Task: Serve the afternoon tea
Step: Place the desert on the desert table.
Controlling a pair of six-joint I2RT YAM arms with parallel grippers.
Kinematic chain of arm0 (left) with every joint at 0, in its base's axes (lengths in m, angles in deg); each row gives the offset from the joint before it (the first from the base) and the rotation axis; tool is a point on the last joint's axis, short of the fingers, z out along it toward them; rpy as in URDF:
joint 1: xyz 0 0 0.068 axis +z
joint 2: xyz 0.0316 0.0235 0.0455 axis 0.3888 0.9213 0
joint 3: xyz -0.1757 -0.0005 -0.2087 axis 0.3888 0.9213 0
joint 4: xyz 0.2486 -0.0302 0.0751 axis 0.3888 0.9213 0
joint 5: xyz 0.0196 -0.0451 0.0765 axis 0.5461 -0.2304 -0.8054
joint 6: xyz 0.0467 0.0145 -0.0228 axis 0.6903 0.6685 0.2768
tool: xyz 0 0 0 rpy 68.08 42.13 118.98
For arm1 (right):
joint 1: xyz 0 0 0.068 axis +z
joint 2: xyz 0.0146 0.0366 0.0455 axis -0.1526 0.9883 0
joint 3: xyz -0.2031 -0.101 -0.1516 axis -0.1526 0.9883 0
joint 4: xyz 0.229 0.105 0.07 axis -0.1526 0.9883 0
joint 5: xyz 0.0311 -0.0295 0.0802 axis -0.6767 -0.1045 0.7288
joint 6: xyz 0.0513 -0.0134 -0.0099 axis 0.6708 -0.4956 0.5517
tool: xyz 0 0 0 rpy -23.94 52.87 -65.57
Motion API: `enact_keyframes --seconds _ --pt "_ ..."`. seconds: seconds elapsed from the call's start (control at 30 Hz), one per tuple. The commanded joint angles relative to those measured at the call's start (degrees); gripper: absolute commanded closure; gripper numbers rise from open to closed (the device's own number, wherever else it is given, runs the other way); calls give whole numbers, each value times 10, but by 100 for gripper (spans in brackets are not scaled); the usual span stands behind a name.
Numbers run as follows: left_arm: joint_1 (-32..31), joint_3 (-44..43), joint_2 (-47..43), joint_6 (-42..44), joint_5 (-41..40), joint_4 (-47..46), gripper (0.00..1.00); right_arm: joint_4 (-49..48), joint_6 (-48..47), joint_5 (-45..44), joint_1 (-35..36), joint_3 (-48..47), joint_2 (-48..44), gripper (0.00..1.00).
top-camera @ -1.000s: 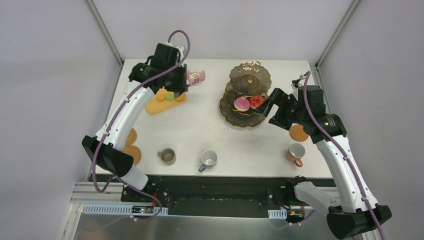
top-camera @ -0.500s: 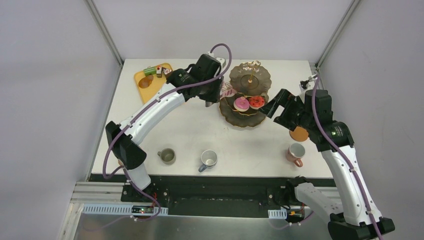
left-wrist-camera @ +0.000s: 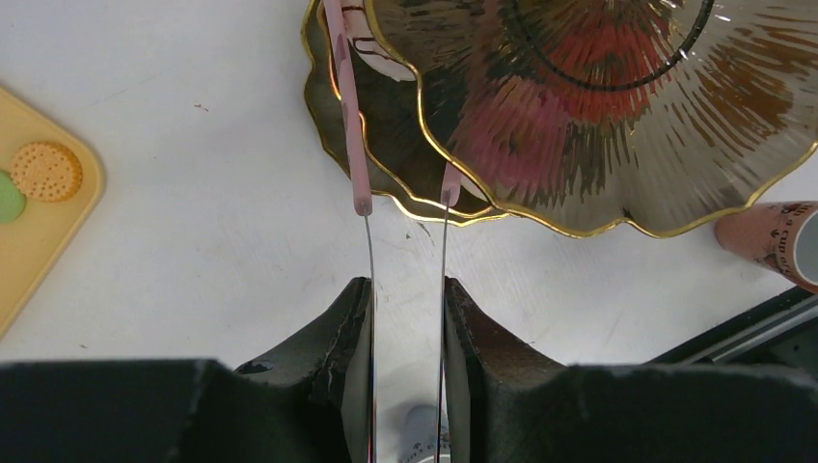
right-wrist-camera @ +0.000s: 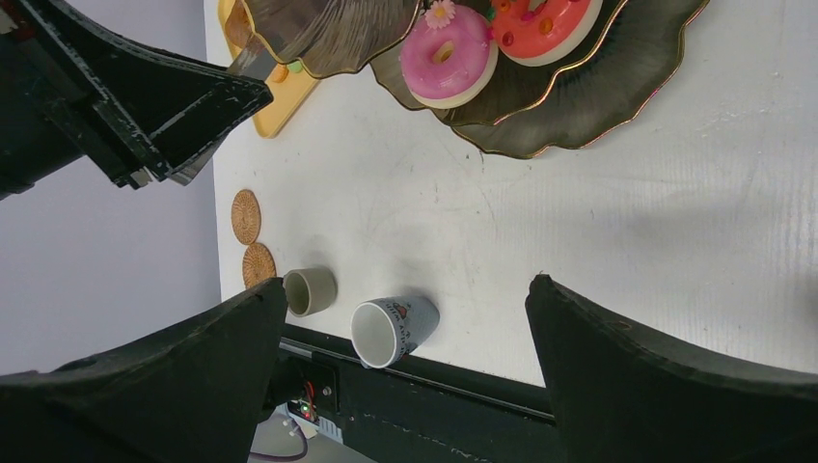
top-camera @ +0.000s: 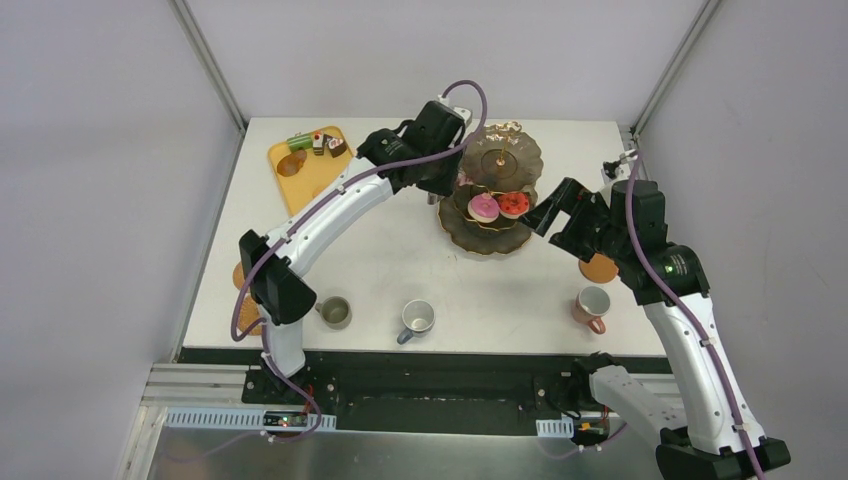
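Dark gold-rimmed three-tier stand (top-camera: 492, 242) seems mid-loading: left gripper (left-wrist-camera: 407, 294), clamped on pink-tipped tongs (left-wrist-camera: 349, 125), pokes them under its top tier, probably to release next, while right gripper (right-wrist-camera: 400, 289) gapes empty beside it.

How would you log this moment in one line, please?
left gripper: shut on tongs, tips inside stand | right gripper: open, beside stand | doughnuts: two on stand

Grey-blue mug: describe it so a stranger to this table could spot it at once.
Three mugs stand along the near edge of the white table. The grey-blue mug is the middle one, between the olive mug on the left and the pink mug on the right. Its grey-blue colour sets it apart from both.
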Motion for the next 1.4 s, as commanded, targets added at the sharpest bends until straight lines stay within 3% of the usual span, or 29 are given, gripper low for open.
enact_keyframes --seconds 0.0,0.27,0.43,0.8,1.37 --pt "-9 -38 14 18 -8 10 79 -3 -6 -7 1 -11 -10 1" --pt "-13 -38 19 23 -6 13 63 -2 -7 -7 1 -9 -8 1" --pt "-13 -44 18 29 -13 21 59 -3 -7 -3 1 -8 -5 1" --pt "-13 -56 -8 38 -44 44 59 -3 -6 6 1 -5 -1 1" --pt "10 107 -210 43 -159 38 58 -21 1 29 1 10 8 1"
